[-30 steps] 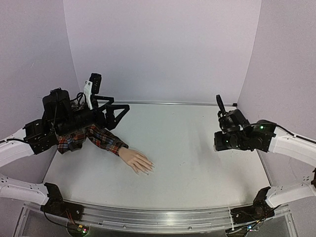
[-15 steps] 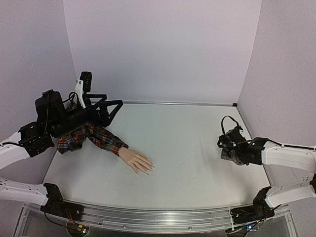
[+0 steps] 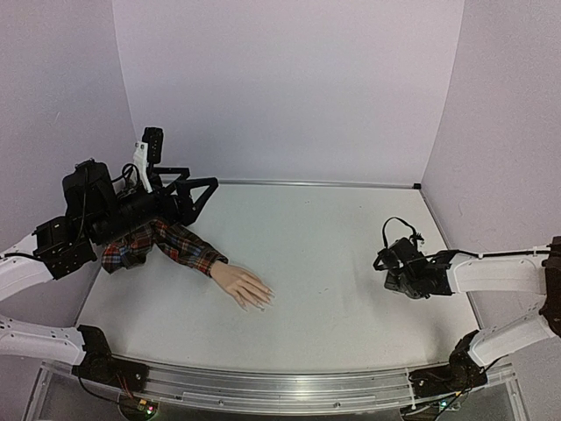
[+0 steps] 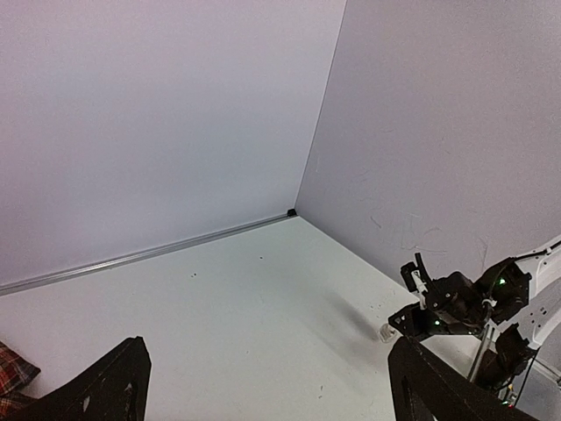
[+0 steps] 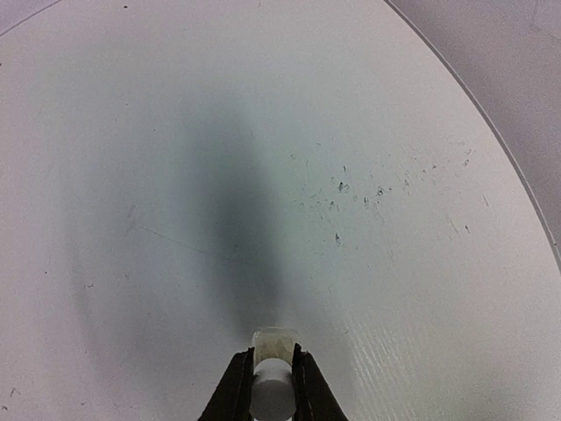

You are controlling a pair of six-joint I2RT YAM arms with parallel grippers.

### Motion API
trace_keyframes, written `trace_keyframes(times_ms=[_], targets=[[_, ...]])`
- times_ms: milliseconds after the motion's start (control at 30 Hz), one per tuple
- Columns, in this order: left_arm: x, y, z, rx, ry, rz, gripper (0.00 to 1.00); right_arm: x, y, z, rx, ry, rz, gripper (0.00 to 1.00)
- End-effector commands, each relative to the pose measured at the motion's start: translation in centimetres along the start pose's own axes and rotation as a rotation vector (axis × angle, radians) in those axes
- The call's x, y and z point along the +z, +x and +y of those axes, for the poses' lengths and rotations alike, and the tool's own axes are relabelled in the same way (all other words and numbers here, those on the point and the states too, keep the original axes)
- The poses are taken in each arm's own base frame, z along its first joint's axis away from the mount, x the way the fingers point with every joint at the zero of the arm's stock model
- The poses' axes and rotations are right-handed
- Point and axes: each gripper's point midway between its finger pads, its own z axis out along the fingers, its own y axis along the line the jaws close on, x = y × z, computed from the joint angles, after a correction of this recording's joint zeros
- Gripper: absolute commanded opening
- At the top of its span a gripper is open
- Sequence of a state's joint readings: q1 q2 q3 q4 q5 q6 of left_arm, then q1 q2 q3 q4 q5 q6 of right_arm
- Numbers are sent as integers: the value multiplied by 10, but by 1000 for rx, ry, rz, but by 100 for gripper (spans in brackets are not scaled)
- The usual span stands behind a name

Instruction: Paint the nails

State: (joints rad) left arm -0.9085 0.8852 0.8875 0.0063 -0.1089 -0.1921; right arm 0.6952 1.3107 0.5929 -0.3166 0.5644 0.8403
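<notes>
The left gripper (image 3: 202, 176) is hovering over the far-left part of the white table (image 3: 333, 228), its 2 fingers (image 4: 101, 390) spread wide and gripping nothing. In its wrist view those fingers are framing only bare tabletop. Directly beneath this gripper and its arm, 1 red plaid sleeve (image 3: 171, 244) is lying flat, partly covered by the arm. To the right of that gripper and nearer the bases, 1 pale mannequin hand (image 3: 243, 286) is sticking out of the sleeve and resting on the table, fingers pointing right. The nails (image 3: 264, 301) are sitting at those fingertips, too small to make out singly. Well apart from them, on the right side, the right gripper (image 5: 270, 353) is reaching low over the table, and its 2 jaws are closing on 1 small white bottle (image 5: 272, 392), which is sitting between the fingertips. Whether the bottle is touching the tabletop I cannot tell.
</notes>
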Motion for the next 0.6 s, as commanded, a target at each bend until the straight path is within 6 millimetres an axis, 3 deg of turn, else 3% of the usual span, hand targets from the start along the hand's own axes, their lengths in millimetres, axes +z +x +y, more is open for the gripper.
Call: trace_keyframes(times_ms=[0,133,400,567], targets=[[-3,-14,-1,-18,5,-50,98,5,0,5,32,-10,-9,3],[-3,-15,-2,-18,8,-51,98,8,5,6,28,-11,7,9],[-1,-14,-4,-17,14,-45,98,6,6,8,3,-30,17,32],[-4,-19,-3,-14,9,-52,98,-10,-4,6,-7,-58,14,51]])
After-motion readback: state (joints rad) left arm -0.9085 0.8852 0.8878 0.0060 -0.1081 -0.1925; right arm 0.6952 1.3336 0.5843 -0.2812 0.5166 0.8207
